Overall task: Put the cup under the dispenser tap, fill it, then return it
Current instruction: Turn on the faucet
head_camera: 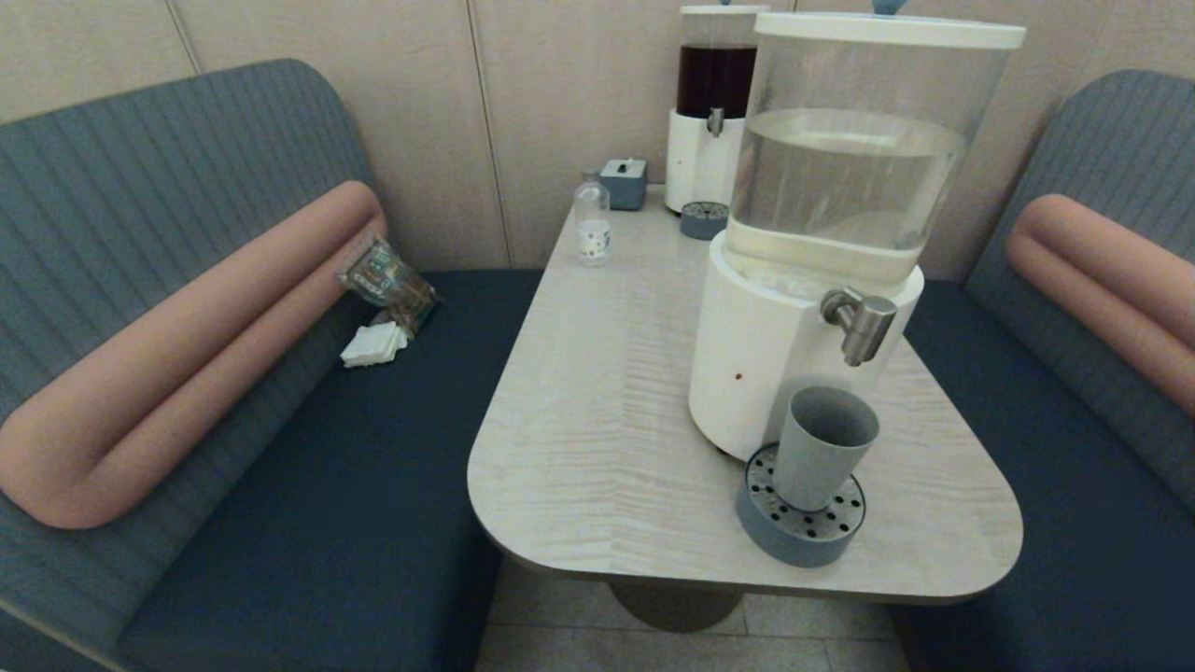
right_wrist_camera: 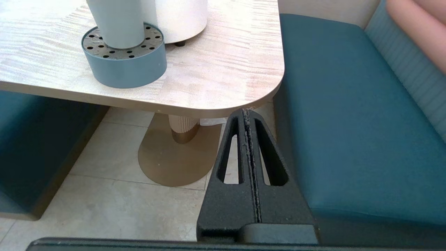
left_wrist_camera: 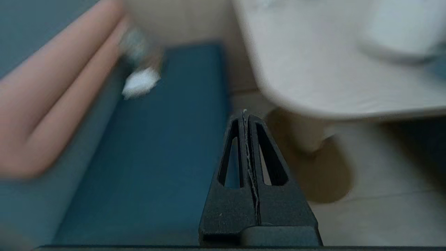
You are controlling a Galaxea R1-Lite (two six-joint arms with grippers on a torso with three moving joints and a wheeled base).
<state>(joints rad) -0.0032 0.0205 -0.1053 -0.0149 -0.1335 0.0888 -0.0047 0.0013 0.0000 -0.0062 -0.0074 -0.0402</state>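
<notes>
The cup (head_camera: 823, 446) is seen upright on the tray (head_camera: 800, 534), under the tap (head_camera: 859, 323). It looks light and stiff; its middle should be held. Both grippers (left_wrist_camera: 245, 116) (right_wrist_camera: 246, 113) are pressed together, below the table.

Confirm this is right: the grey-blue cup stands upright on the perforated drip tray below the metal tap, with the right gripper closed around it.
One thing is wrong. The cup does stand upright on the drip tray below the tap, but the right gripper is shut on nothing, below the table's edge; the right wrist view shows it.
</notes>
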